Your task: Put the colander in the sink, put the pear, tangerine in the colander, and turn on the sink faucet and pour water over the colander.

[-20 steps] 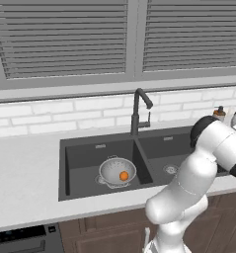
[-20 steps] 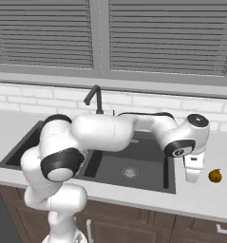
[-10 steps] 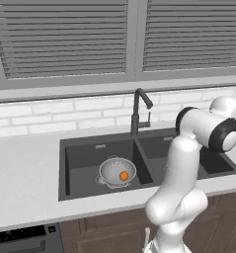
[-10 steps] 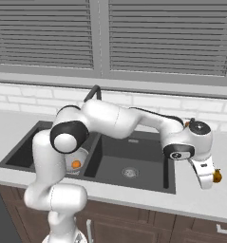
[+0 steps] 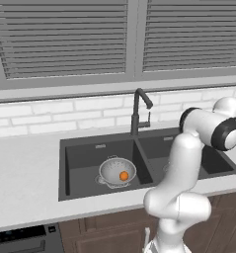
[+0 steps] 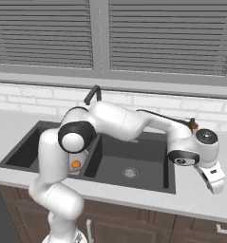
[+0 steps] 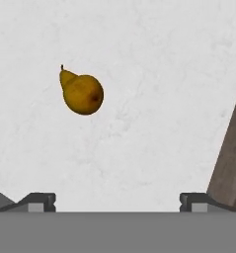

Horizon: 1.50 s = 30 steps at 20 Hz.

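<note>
A pale speckled stone table (image 5: pixel 25 183) runs along a wall of white brick tiles (image 5: pixel 55 116). Above the tiles, grey slatted blinds (image 6: pixel 53 33) cover two windows split by a grey post. Dark brown wood cabinet fronts (image 6: pixel 148 228) sit below the table.

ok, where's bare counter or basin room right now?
Free: counter left of the sink, the right basin, white counter around the pear. Crowded: left basin, with the colander holding the tangerine.
</note>
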Available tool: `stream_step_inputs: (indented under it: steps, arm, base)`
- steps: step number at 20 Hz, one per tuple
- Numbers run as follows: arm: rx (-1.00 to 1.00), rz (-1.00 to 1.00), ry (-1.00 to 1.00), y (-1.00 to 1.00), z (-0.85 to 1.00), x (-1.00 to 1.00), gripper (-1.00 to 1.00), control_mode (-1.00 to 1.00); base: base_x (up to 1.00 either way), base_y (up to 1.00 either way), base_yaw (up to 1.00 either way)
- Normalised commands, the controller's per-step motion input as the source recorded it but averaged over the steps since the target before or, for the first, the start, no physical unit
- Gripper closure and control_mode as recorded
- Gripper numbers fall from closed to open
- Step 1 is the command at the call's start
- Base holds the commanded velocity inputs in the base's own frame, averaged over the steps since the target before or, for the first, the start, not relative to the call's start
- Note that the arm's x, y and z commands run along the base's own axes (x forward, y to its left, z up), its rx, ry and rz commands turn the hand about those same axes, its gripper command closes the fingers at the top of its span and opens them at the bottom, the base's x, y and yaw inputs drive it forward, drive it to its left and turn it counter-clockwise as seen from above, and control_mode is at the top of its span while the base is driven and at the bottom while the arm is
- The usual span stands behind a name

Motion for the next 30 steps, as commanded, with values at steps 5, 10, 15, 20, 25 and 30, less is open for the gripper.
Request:
stream_step_inputs:
  steps: [5,10,15,20,25,30]
  arm:
    - [-0.03,0.13,0.0,0.0,0.0,0.0,-1.0,-1.0]
    - [-0.05,0.11,0.02,0.0,-0.02,0.17,-1.0,-1.0]
    - [-0.08,0.09,0.01,0.0,-0.1,0.34,-1.0,-1.0]
    - [-0.09,0.1,0.03,-0.07,-0.24,0.2,-1.0,-1.0]
    - [-0.06,0.11,0.03,-0.11,-0.23,0.17,-1.0,-1.0]
    - [0.0,0.11,0.01,-0.29,-0.12,0.14,-1.0,-1.0]
  base:
    - [0.0,0.0,0.0]
    - [0.0,0.0,0.0]
    - [0.0,0.0,0.0]
    - [0.0,0.0,0.0]
    - [0.0,0.0,0.0]
    - [0.0,0.0,0.0]
